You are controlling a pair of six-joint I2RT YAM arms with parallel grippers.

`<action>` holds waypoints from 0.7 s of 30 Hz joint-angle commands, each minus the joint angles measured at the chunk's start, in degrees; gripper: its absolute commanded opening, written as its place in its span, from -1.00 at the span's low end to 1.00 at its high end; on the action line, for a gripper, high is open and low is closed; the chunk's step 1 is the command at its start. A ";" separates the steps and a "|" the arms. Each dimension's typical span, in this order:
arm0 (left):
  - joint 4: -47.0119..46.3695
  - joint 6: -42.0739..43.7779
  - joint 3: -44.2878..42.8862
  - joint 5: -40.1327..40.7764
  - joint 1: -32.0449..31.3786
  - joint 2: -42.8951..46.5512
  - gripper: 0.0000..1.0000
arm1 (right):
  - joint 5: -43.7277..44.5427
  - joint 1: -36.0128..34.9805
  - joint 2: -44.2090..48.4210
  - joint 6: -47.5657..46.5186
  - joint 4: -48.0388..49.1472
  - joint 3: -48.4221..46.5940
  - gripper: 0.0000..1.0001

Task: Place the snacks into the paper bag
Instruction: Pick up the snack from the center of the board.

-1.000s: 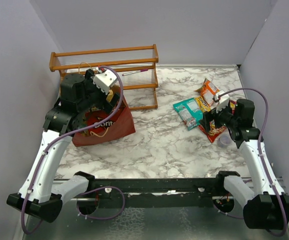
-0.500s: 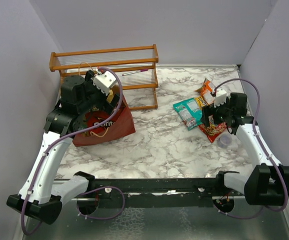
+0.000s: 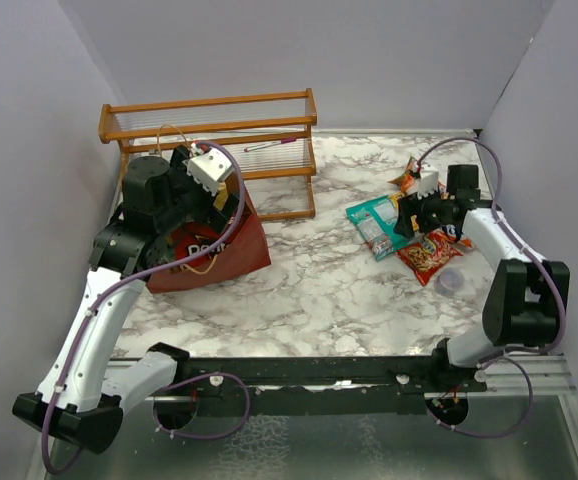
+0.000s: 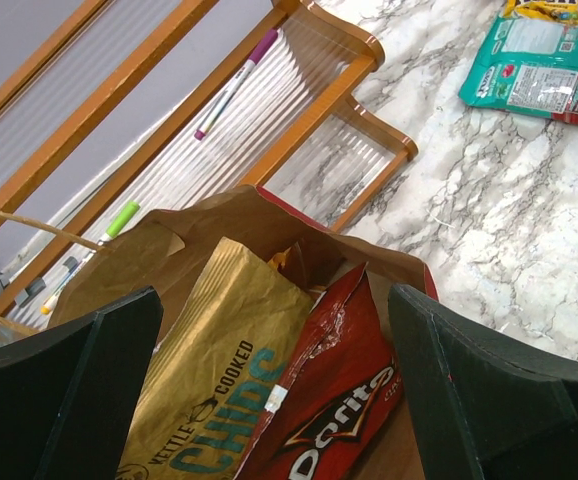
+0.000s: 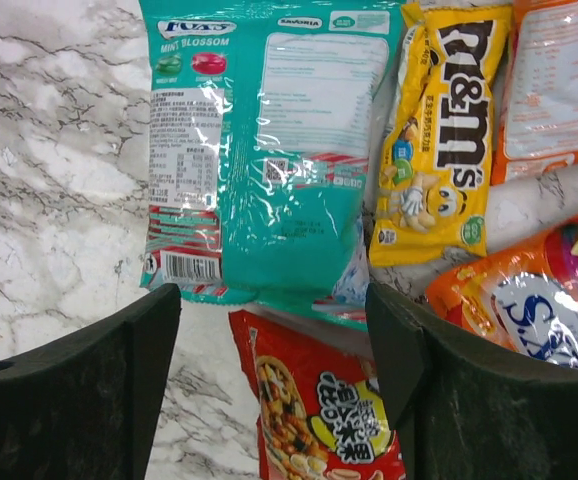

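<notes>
The dark red paper bag (image 3: 241,250) stands upright at the left, mouth toward my left gripper (image 3: 191,215). In the left wrist view a tan-and-teal chip bag (image 4: 204,380) and a red Doritos bag (image 4: 344,410) lie inside the paper bag (image 4: 204,215), between my open, empty fingers. My right gripper (image 3: 416,215) hovers open over the snack pile: a teal packet (image 5: 269,150), a yellow M&M's packet (image 5: 439,140), a red snack packet (image 5: 319,410) and orange packets (image 5: 559,90). It touches none that I can see.
A wooden slatted rack (image 3: 219,125) stands behind the paper bag with pens on it (image 4: 234,85). A small purple cup (image 3: 451,281) sits near the red packet (image 3: 427,255). Grey walls close in the left, back and right sides.
My right arm has swung its gripper back toward the far side, over the snack pile. The left gripper has stayed at the bag mouth, steeply tilted.
</notes>
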State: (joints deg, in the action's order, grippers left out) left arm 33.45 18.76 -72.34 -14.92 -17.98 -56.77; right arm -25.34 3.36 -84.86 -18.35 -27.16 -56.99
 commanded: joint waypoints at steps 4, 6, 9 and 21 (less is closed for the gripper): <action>-1.93 0.02 -3.36 0.32 0.23 -0.98 0.98 | -3.43 0.08 -11.80 -0.83 -2.45 -8.45 0.37; -1.65 0.26 -3.77 -0.14 0.29 -1.33 0.98 | -2.60 0.07 -14.48 -1.03 -2.33 -10.23 0.34; -1.87 -0.13 -3.52 -0.58 0.31 -1.96 0.98 | -2.35 -0.01 -17.94 -1.44 -2.50 -12.46 0.31; -1.60 0.09 -4.75 -1.25 0.31 -2.40 0.98 | -7.21 -0.72 -23.24 -2.70 -4.83 -12.66 -0.06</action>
State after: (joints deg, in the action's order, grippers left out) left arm 32.64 18.76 -74.54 -14.98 -17.96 -59.20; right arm -28.67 2.98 -106.37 -19.88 -30.13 -69.60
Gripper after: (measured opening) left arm 0.990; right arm 0.498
